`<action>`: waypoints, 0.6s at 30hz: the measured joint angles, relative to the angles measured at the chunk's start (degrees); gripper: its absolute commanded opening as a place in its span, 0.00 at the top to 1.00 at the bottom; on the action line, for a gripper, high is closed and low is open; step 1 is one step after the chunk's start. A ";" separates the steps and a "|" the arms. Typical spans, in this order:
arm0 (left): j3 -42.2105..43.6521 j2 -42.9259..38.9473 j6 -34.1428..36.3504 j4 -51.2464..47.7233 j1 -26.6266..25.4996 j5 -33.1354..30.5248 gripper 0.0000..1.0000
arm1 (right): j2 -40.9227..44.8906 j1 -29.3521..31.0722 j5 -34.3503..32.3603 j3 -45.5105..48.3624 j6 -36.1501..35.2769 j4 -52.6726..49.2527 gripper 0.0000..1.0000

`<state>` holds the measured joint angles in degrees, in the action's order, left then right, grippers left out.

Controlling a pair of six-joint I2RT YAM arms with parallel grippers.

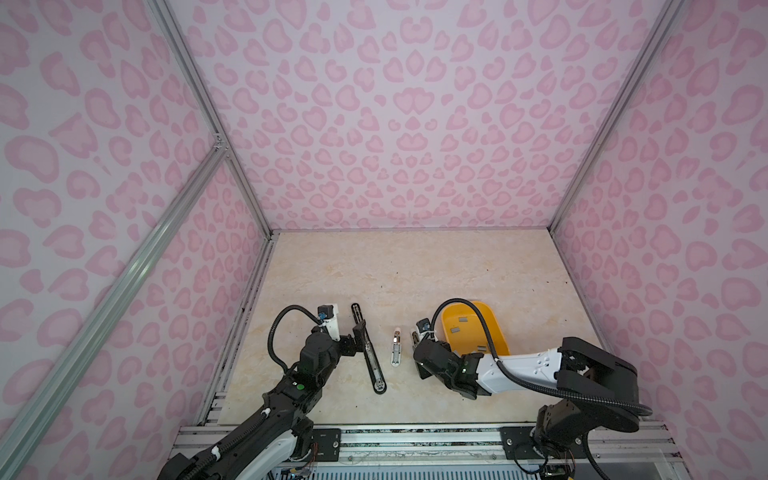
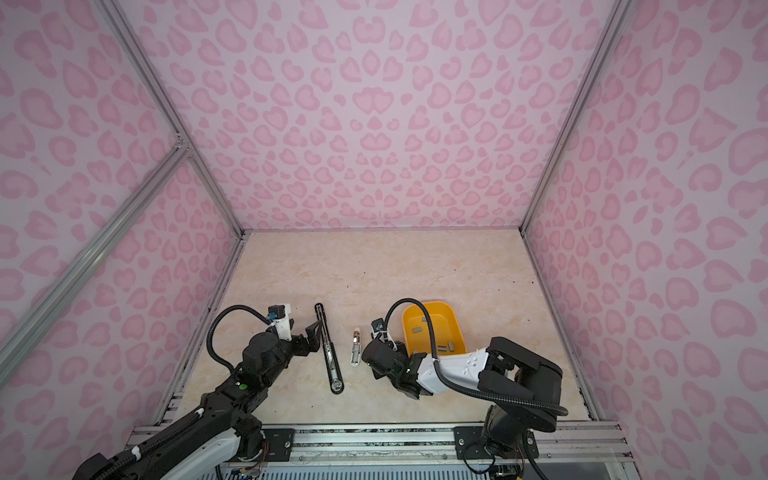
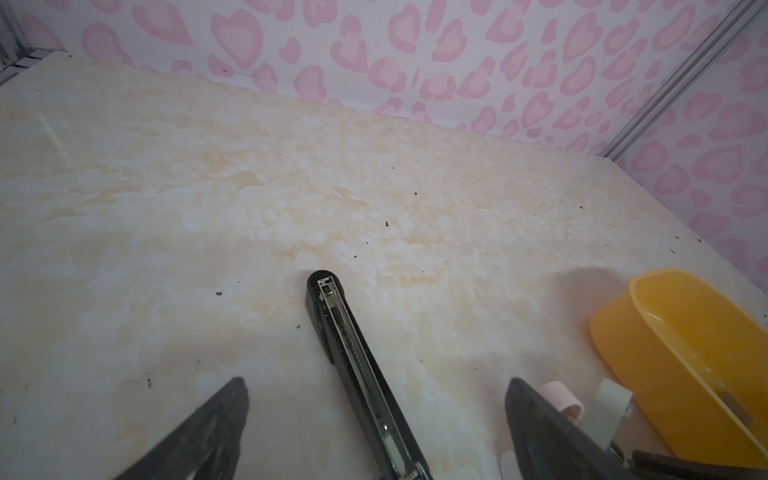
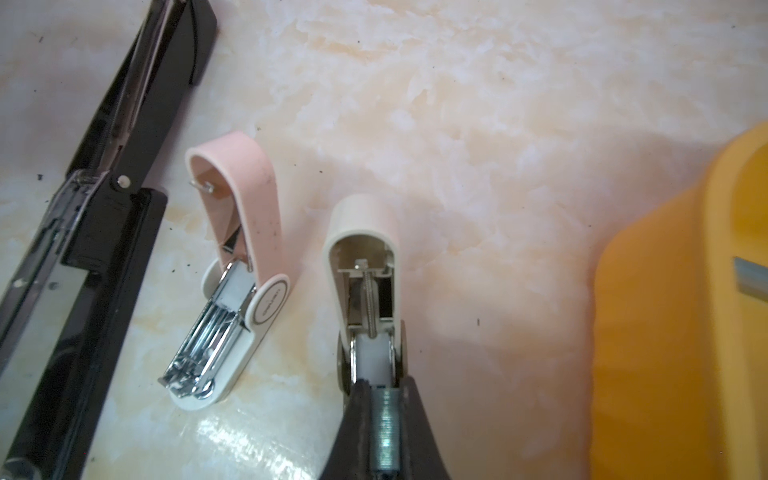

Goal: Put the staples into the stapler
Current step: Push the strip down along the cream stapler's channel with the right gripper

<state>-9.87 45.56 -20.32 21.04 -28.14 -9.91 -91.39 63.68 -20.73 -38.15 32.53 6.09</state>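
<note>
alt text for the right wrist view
The right gripper, jaws shut on a strip of staples, points it at the open cream stapler. An open pink stapler, a long black stapler and a yellow tray lie nearby.

Light: bright, even, soft. Glare: white patch on table (image 4: 232, 440) beside right gripper's fingers (image 4: 353, 419). Blur: left fingers (image 3: 216, 424) out of focus. Top-view edges bowed.
</note>
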 measured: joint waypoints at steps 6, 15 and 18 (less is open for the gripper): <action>-0.15 0.28 0.02 0.00 -0.04 -0.04 0.03 | -0.22 -0.04 1.14 -0.02 0.02 0.31 1.00; -0.44 0.63 0.37 0.02 -0.11 -0.22 0.03 | 0.35 0.04 1.86 0.13 0.22 0.85 1.00; -0.46 0.72 0.37 0.02 -0.11 -0.22 0.03 | 1.16 0.15 1.38 0.44 0.68 0.90 1.00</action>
<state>-10.33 46.28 -19.94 21.06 -28.25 -10.13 -90.24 63.83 -19.35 -37.71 33.21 6.98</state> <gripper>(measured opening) 0.973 0.100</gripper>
